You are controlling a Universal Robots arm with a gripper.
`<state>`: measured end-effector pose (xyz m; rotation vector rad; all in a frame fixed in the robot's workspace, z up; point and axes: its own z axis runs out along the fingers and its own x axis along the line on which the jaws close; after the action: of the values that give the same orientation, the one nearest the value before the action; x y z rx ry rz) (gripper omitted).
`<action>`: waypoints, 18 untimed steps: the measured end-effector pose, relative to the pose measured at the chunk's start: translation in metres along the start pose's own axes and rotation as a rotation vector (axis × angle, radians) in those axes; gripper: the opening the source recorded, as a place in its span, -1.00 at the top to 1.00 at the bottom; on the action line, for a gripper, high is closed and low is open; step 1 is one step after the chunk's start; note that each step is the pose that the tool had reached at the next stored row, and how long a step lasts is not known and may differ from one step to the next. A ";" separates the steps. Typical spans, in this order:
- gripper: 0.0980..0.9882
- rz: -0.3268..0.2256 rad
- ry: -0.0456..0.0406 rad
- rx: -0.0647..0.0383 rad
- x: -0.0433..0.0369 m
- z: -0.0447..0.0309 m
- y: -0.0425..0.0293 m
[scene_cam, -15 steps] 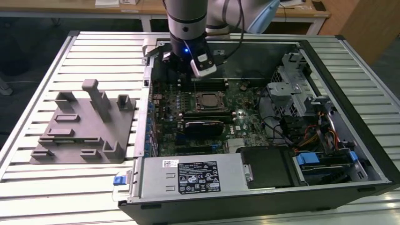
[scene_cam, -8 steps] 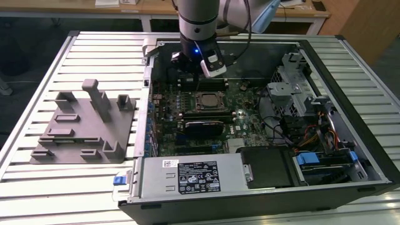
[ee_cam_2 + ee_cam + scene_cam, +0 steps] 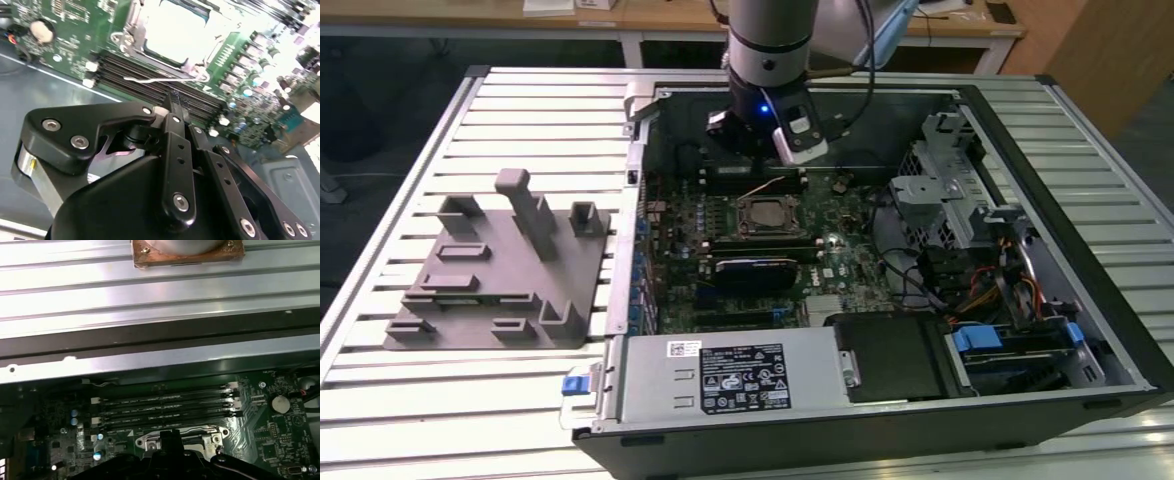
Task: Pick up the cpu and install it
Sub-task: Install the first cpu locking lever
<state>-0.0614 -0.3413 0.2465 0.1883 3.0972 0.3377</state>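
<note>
Arm (image 3: 771, 40): round silver-grey wrist segment with a dark band, a small blue light lit below it, a white-and-black module clipped to one side, black cables trailing off behind. Tool (image 3: 172, 107): matte black linkage of flat plates and bars joined by silver hex-socket screws, on a silver metal base with a small yellow mark

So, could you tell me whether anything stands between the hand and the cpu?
Nothing visible does: the hand hangs over the memory slots, and the cpu lies uncovered beside them, with only a wire lever between.
</note>
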 end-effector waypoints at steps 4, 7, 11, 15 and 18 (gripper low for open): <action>0.98 0.005 -0.0010 0.000 -0.0071 0.0042 0.0000; 0.98 0.007 -0.0015 0.000 -0.0099 0.0097 -0.0009; 0.98 0.008 -0.0016 0.001 -0.0102 0.0146 -0.0005; 0.98 0.007 -0.0024 0.001 -0.0098 0.0171 0.0017; 0.98 0.006 -0.0054 0.004 -0.0089 0.0215 0.0050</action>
<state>-0.0513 -0.3330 0.2267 0.1985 3.0928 0.3308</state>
